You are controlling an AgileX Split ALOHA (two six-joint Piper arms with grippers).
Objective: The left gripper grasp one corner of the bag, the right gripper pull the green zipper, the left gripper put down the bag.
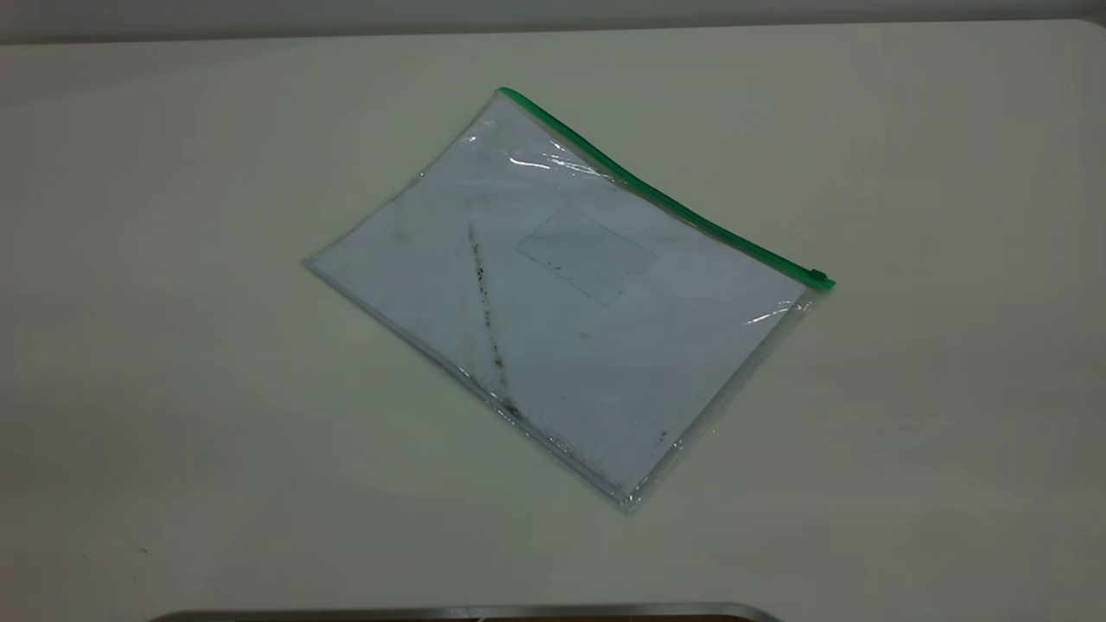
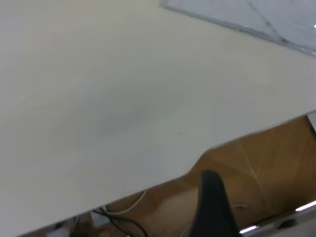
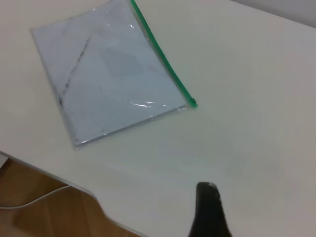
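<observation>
Left pincer (image 2: pixel 210 207) shows only one dark finger in the left wrist view, out past the desk (image 2: pixel 123 98) edge over the wood floor (image 2: pixel 266 158) and cables (image 2: pixel 123 217); can't tell how wide it is. Right pincer (image 3: pixel 210 210) likewise just one dark finger over the desk near its edge, well apart from the bag, opening unclear. Neither holds anything visible. Neither arm appears in the exterior view. Bag (image 1: pixel 553 294) lies flat on the desk centre, rotated diagonally, white paper inside, dark diagonal smudge line (image 1: pixel 488 324), small rectangular pocket (image 1: pixel 587 255) mid-face. Green zipper (image 1: pixel 657 194) runs along the far long edge, slider tab (image 1: pixel 816 277) at its right end. In the left wrist view only one corner of the bag (image 2: pixel 256 17) is visible.
</observation>
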